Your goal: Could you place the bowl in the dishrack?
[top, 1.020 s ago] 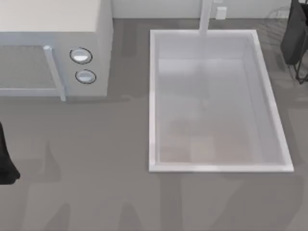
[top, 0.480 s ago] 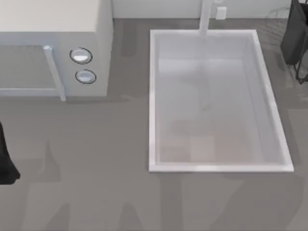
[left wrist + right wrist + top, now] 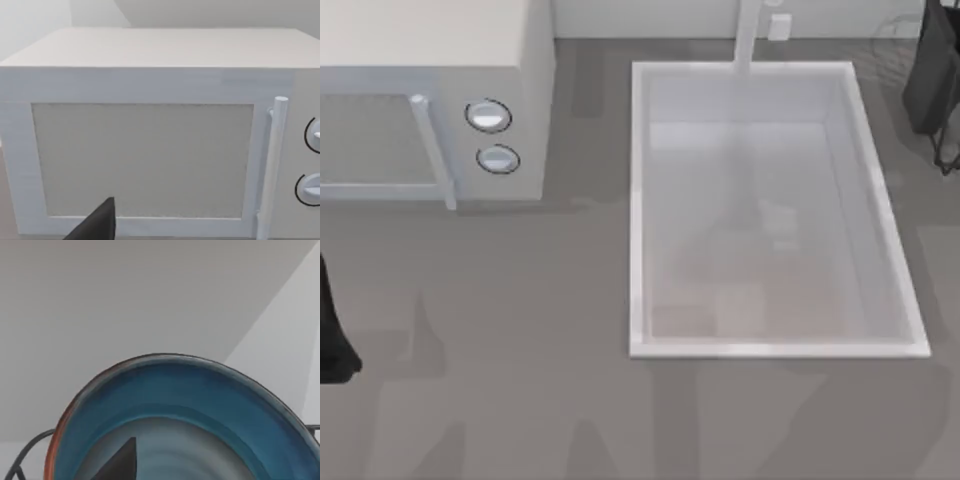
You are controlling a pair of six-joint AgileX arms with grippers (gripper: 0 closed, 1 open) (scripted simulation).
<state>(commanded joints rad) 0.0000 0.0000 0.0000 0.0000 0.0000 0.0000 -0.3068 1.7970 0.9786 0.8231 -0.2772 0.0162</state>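
The bowl (image 3: 190, 405) shows its glossy blue-teal inside and reddish-brown rim close up in the right wrist view. A dark part of my right gripper (image 3: 120, 464) lies across its inside. Thin dark wires of the dishrack (image 3: 27, 452) curve out from beside the bowl. In the top view the dishrack (image 3: 948, 150) is at the far right back corner, and my right arm (image 3: 932, 70) hangs over it and hides the bowl. My left arm (image 3: 330, 335) is parked at the table's left edge, and its gripper (image 3: 97, 227) faces the microwave.
A white microwave (image 3: 430, 110) stands at the back left, with its handle (image 3: 432, 150) and two knobs toward the front. The white sink basin (image 3: 645, 200) fills the middle right, with a faucet (image 3: 748, 35) at its back. Grey counter runs along the front.
My right arm has moved a little. A faint shading inside the sink basin has shifted.
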